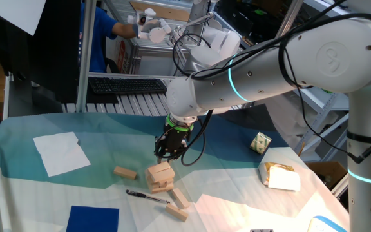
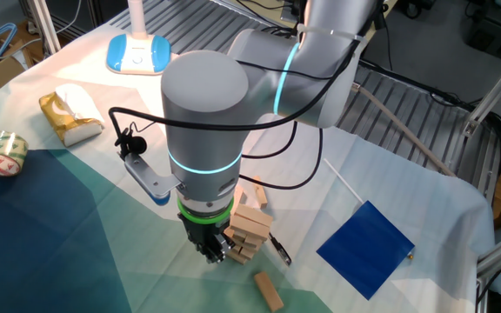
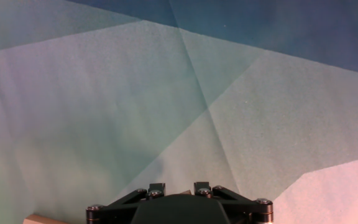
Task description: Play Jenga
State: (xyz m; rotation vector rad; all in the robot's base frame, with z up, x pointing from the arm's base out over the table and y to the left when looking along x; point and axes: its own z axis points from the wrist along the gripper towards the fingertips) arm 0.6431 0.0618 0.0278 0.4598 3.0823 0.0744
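The Jenga stack (image 1: 160, 177) is a short uneven pile of pale tan blocks near the table's front middle; it also shows in the other fixed view (image 2: 247, 226). My gripper (image 1: 169, 152) is low against the stack's far side, touching or almost touching it, and in the other fixed view (image 2: 212, 249) it is level with the lower blocks. Its fingers look close together with nothing clearly held. Loose blocks lie at the left (image 1: 125, 172) and in front (image 1: 179, 197). In the hand view only the finger roots (image 3: 157, 188) and a block edge (image 3: 42, 219) show.
A thin black pen (image 1: 147, 196) lies just in front of the stack. A white paper (image 1: 61, 153) and a blue square (image 1: 93, 219) are at the left. A brown-and-white packet (image 1: 281, 175) and a tape roll (image 2: 0, 153) are at the right. A person stands behind the table.
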